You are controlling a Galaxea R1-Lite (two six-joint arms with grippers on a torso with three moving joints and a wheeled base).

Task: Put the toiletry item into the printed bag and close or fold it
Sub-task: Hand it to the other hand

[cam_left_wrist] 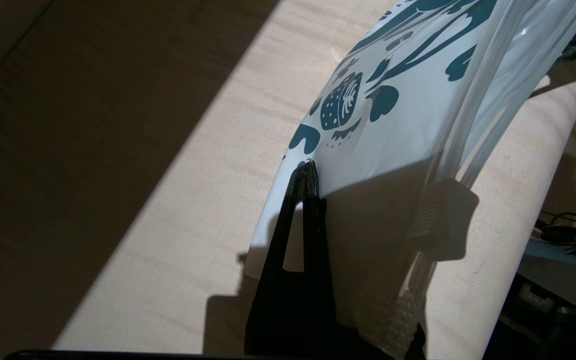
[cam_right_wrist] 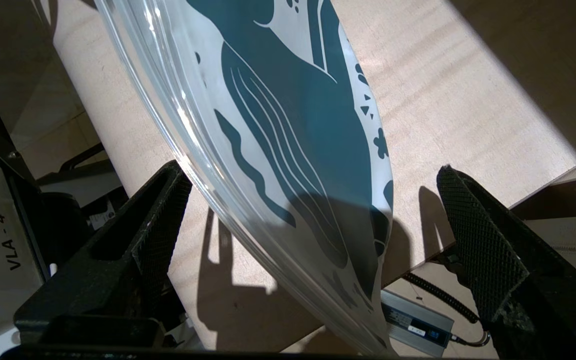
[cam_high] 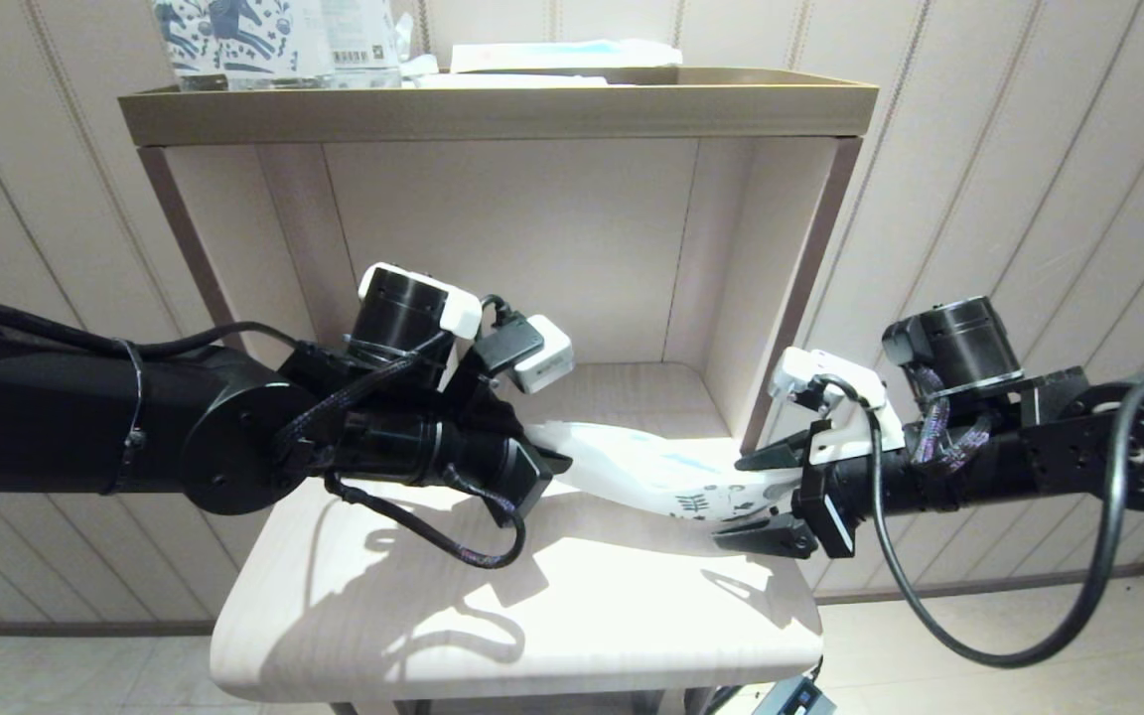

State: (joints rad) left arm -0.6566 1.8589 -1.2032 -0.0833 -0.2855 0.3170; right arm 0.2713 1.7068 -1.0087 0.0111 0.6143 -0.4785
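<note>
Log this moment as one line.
left gripper: shut on printed bag | right gripper: open around bag's printed end | bag: held above table

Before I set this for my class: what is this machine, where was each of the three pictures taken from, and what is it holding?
It is a robot with two black arms, each ending in a two-fingered tool. The wide picture comes from a camera on its head; the other two come from cameras on its wrists. Between the arms, above the pale shelf, hangs the printed bag. The left tool is pinched shut on one end of it. The right tool is open, its fingers either side of the bag's printed end. On top of the cabinet stand horse-printed packs.
</note>
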